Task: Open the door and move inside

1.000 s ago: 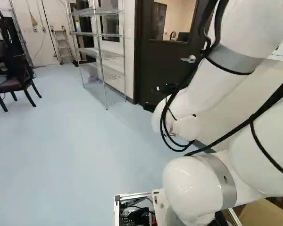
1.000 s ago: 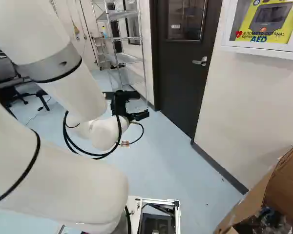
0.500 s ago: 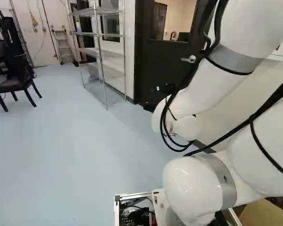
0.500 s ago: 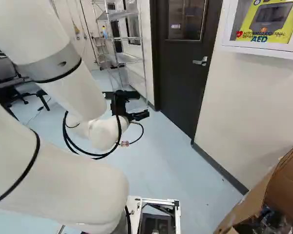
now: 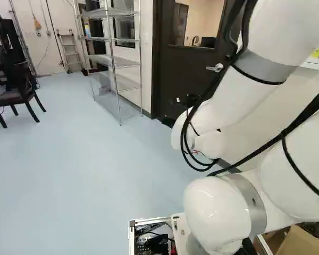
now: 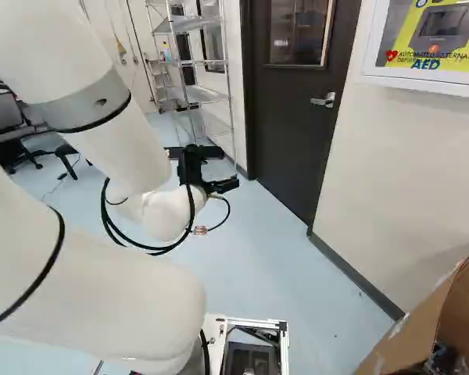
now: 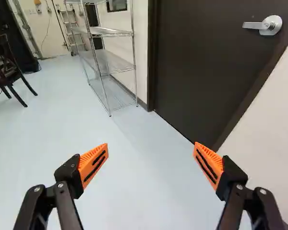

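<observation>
And there stood the big dark door, shut, ahead of me! My gripper hung short of it, fingers spread wide, nothing between them. The silver lever sat near its edge, well apart; good work called for rising level, squaring up and straddling it cleanly before pressing down.

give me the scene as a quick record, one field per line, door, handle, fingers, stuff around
door: dark, with a window, shut in its frame
handle: silver lever, lying level, untouched
fingers: wide apart, nothing between them
beside door: wire shelf, standing against the wall
across the floor: dark chair; ladder by the far wall
lower right of right base view: open cardboard box
task state: door not yet opened
</observation>
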`<state>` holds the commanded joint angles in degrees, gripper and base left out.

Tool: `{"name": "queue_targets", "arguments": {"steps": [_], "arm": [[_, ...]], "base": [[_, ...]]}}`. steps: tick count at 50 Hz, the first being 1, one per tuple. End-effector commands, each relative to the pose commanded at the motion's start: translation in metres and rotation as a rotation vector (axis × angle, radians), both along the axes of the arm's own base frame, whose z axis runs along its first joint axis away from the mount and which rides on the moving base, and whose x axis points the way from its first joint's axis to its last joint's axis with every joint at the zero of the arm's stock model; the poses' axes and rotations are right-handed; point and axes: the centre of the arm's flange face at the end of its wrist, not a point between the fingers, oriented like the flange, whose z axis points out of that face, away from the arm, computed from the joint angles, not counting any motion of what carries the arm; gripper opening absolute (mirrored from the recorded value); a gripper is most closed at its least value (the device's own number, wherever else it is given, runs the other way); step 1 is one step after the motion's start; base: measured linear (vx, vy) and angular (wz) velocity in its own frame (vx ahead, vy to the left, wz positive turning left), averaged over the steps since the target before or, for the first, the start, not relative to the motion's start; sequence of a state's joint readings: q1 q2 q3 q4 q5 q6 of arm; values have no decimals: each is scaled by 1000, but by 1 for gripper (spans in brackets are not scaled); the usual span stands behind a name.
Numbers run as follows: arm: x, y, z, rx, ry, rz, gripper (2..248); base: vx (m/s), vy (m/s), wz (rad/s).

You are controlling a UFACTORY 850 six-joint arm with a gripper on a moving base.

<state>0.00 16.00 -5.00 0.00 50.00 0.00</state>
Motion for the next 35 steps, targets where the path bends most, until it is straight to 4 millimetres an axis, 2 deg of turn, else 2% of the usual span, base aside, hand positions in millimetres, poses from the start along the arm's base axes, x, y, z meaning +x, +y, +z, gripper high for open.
{"name": "queue_targets", "arguments": {"steps": [35], "arm": [[0,0,0,0,0,0,247]], "base": [[146,59,-19]]}}
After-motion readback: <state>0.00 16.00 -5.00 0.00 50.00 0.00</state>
